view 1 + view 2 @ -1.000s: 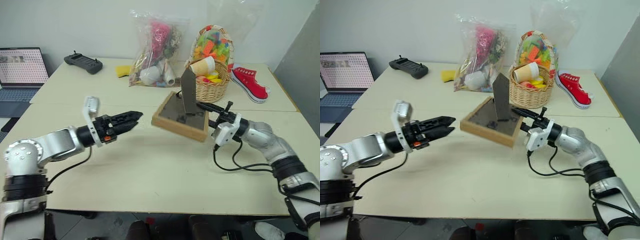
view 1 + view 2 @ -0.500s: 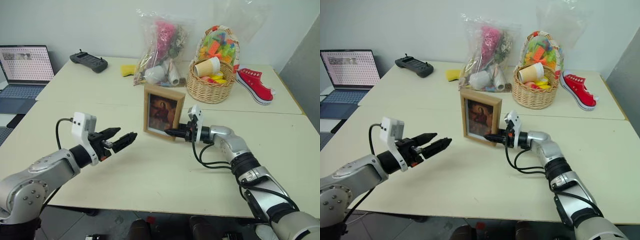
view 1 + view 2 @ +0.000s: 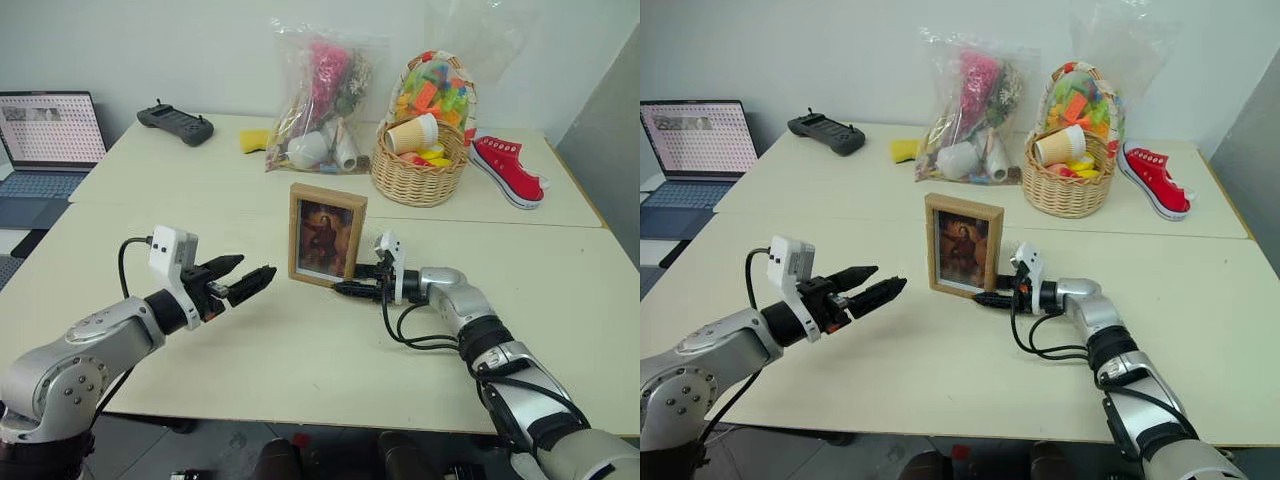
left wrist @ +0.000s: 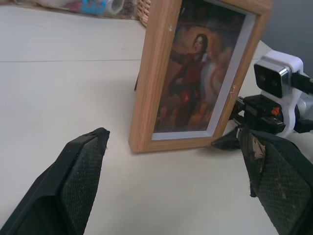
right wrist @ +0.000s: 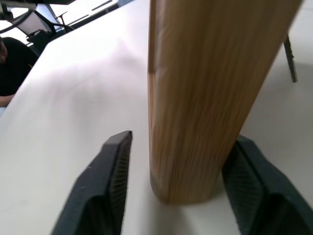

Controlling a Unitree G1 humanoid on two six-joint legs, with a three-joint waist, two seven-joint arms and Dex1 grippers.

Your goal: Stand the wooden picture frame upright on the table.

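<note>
Right wrist view: my right gripper [image 5: 171, 196] has just let go, fingers apart around the frame [image 3: 327, 235] | frame stands upright on table [image 3: 300, 360] | left gripper [image 3: 245, 280] wide, empty | task looks done

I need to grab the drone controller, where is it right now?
The black controller lies at the table's far left, between the laptop and the clear bag of odds and ends.

Evenly, brightly lit from overhead; soft, short shadows under the wooden picture frame [image 3: 327, 235] on the cream worktop [image 3: 300, 350]. Mild glare on the clear plastic bag [image 3: 316, 95]. Sharp across both head views. Blurred close up in the right wrist view, wood grain smeared; backgrounds defocused in both wrist views.
</note>
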